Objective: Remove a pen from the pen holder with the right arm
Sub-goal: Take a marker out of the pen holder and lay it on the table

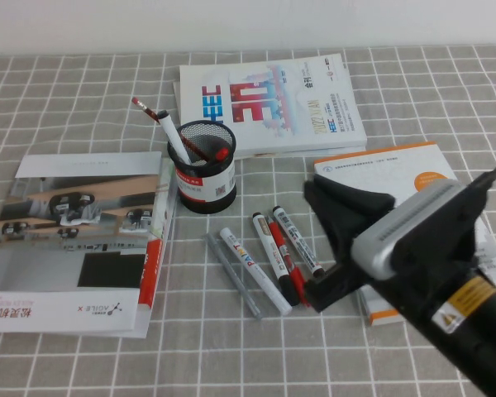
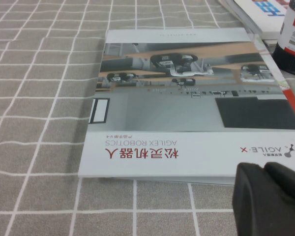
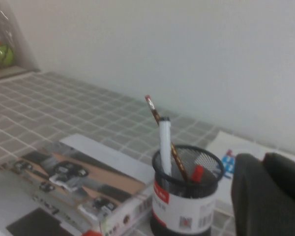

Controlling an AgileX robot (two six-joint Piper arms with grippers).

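The black mesh pen holder (image 1: 203, 168) stands mid-table and holds a white pen (image 1: 172, 136), a striped pencil (image 1: 153, 111) and a red pen (image 1: 221, 154). In the right wrist view the pen holder (image 3: 186, 196) shows the same white pen (image 3: 165, 142). My right gripper (image 1: 314, 193) hovers to the holder's right, above the loose markers, and is shut with nothing in it; its fingers (image 3: 265, 196) are pressed together. My left gripper (image 2: 263, 170) is shut and empty, low over the cloth at the brochure's near edge.
Several markers (image 1: 269, 256) lie loose on the checked cloth in front of the holder. A brochure (image 1: 74, 240) lies at the left, a book (image 1: 273, 103) behind the holder, and an orange-and-white book (image 1: 401, 169) under my right arm.
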